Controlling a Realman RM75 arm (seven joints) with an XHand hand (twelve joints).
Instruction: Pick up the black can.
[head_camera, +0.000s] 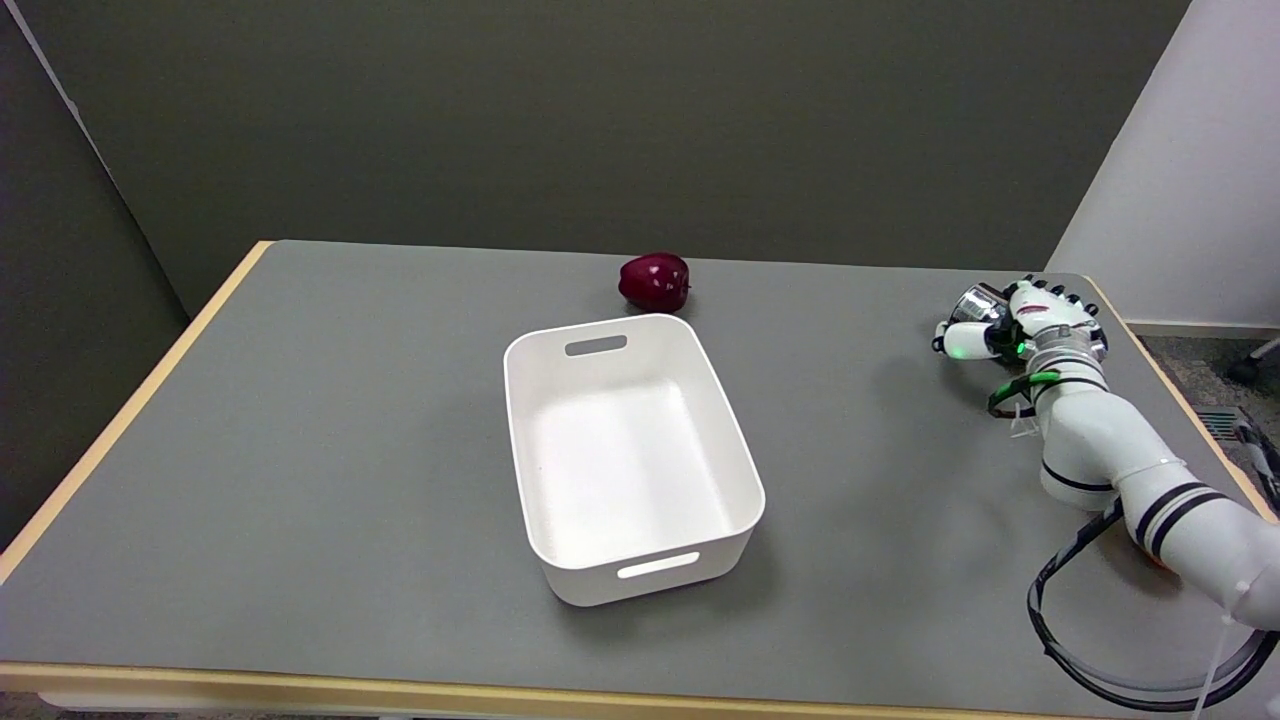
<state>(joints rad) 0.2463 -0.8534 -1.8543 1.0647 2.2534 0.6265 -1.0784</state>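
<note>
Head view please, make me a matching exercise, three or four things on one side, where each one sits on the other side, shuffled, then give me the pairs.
Things:
1. red apple
2. white bin
3. black can
4. right hand

Places:
A. middle of the grey table, nothing in it
B. far right of the table, open at a can
C. just beyond the bin's far rim
D. at the hand's open fingers, silver top showing

Pairs: 1-C, 2-A, 3-D, 4-B
</note>
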